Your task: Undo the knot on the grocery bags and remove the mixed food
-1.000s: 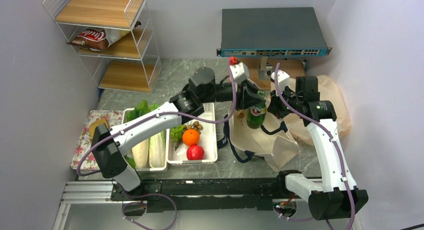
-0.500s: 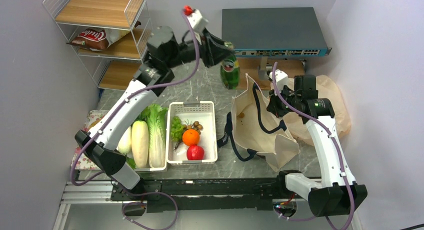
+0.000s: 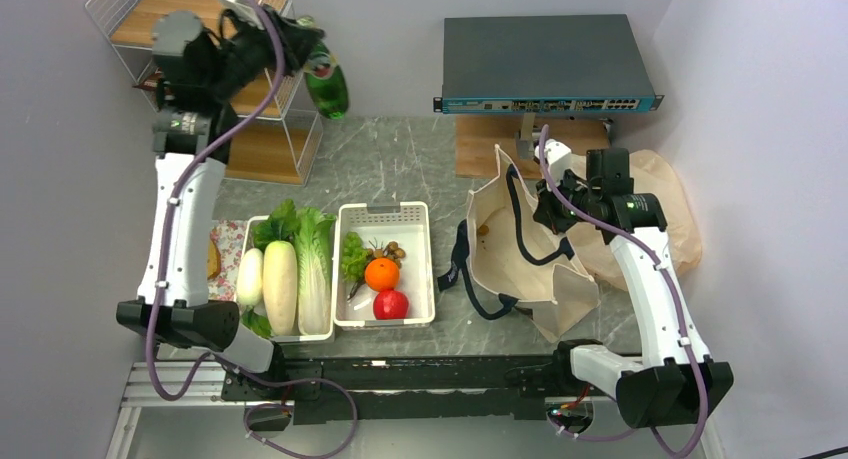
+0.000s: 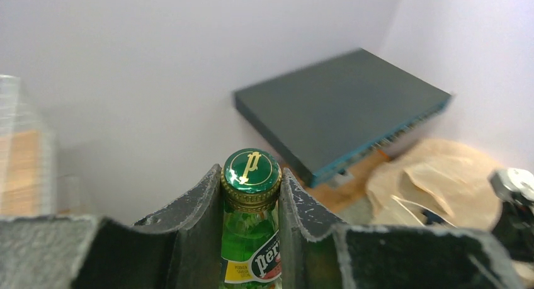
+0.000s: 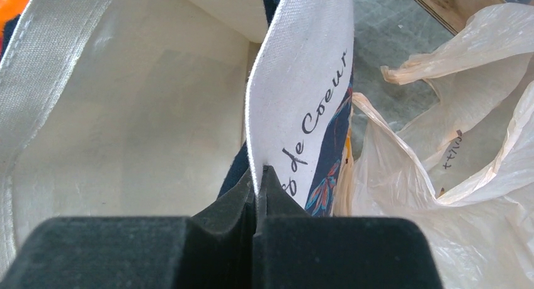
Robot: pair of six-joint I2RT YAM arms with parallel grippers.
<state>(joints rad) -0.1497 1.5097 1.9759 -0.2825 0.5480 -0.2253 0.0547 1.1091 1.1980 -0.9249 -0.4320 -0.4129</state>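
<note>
My left gripper [image 4: 250,188] is shut on the neck of the green bottle [image 3: 328,87] and holds it high in the air beside the wire shelf. My right gripper [image 5: 258,175] is shut on the rim of the cream canvas tote [image 3: 520,254], holding its mouth open. Behind the tote the peach plastic bag [image 3: 665,204] lies slack with its handles loose [image 5: 441,68]; the knot does not show. Cabbage [image 3: 312,241] and radishes [image 3: 280,284] fill the left bin. The orange [image 3: 381,274], apple [image 3: 390,304], leafy greens [image 3: 352,254] and nuts [image 3: 393,249] lie in the right bin.
The wire shelf [image 3: 255,129] stands at the back left, a dark network switch [image 3: 545,64] at the back centre over a wooden board [image 3: 480,144]. Two white bins [image 3: 385,217] sit side by side front left. A floral mat [image 3: 228,237] lies left of them.
My left arm has lifted the bottle out of the tote and swung it up and to the left, over to the shelf. The right gripper has kept its hold on the tote rim.
</note>
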